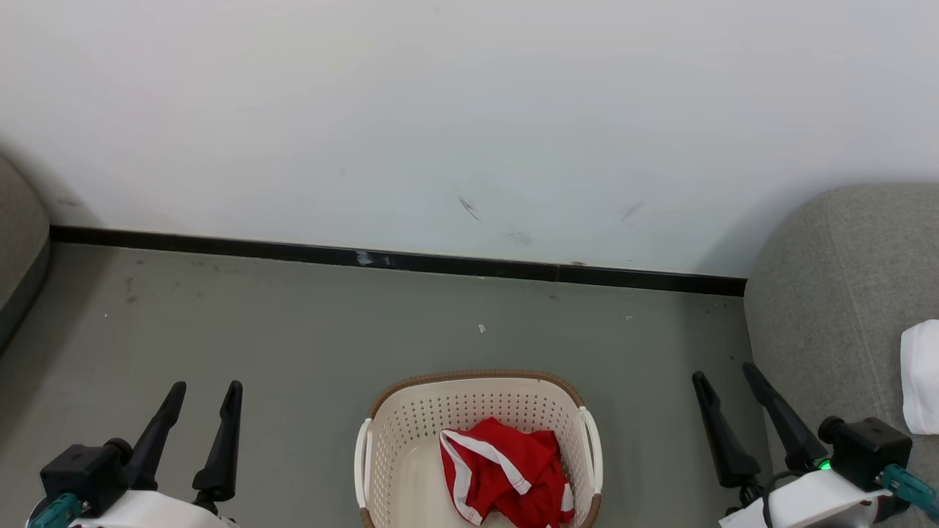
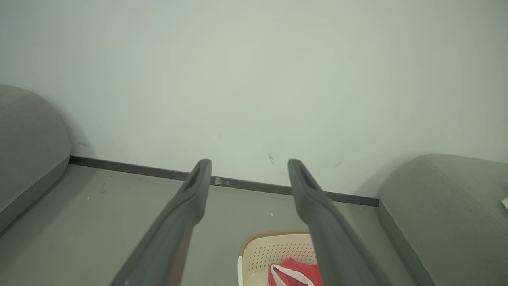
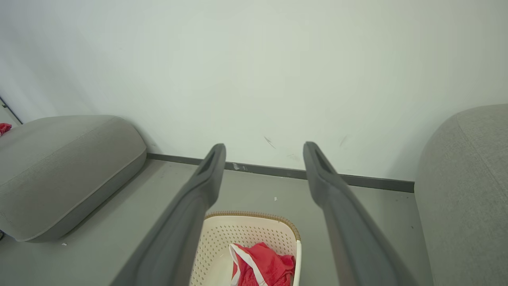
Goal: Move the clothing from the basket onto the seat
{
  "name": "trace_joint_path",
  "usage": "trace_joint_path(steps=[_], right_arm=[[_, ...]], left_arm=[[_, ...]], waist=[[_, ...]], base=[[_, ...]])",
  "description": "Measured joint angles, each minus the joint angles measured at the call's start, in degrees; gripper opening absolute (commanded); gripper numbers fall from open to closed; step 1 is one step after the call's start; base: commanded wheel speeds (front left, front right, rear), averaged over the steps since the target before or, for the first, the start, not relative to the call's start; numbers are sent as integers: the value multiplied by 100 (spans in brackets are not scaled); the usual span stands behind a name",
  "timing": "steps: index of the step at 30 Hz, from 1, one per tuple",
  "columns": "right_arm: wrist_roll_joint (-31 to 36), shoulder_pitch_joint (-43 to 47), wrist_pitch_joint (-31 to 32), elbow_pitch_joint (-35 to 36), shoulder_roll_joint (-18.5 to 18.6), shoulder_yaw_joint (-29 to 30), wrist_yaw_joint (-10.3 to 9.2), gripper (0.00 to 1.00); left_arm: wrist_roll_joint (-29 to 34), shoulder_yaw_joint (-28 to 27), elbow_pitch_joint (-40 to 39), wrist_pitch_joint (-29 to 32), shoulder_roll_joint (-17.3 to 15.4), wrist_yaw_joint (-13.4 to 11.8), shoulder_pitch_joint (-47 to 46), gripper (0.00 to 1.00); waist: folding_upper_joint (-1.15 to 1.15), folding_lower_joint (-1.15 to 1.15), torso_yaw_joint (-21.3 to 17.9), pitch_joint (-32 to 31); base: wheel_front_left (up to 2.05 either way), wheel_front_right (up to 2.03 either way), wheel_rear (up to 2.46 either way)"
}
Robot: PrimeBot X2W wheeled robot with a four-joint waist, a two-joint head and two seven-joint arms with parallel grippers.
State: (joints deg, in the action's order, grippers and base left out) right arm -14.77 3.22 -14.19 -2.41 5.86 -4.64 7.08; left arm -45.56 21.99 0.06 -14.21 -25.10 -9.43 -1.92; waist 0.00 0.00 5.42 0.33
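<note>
A cream basket [image 1: 411, 433] with a brown rim stands on the floor at the bottom centre, and red clothing with white stripes [image 1: 506, 469] lies crumpled in it. Both wrist views catch the basket [image 2: 262, 252] [image 3: 222, 238] and the red clothing [image 2: 295, 274] [image 3: 262, 266] low between the fingers. The grey seat [image 1: 829, 315] rises at the right, with a white piece [image 1: 921, 374] lying on it. My left gripper [image 1: 204, 396] is open at lower left, well apart from the basket. My right gripper [image 1: 726, 378] is open at lower right, beside the seat's edge. Neither gripper holds anything.
A white wall with a black skirting board [image 1: 396, 260] closes the far side. A second grey cushion [image 1: 18, 242] sits at the left edge, also seen as a cushion [image 3: 67, 167] in the right wrist view, with a scrap of red [image 3: 4, 128] beyond it. Grey floor [image 1: 293, 330] surrounds the basket.
</note>
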Motion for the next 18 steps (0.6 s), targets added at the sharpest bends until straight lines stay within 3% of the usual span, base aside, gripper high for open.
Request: trace_joint_path(steps=[18], right_arm=[[76, 1, 0, 205, -23, -26, 0, 100]], left_arm=[[248, -159, -90, 0, 167, 59, 30, 100]], waist=[[0, 0, -75, 43]], base=[[0, 0, 0]])
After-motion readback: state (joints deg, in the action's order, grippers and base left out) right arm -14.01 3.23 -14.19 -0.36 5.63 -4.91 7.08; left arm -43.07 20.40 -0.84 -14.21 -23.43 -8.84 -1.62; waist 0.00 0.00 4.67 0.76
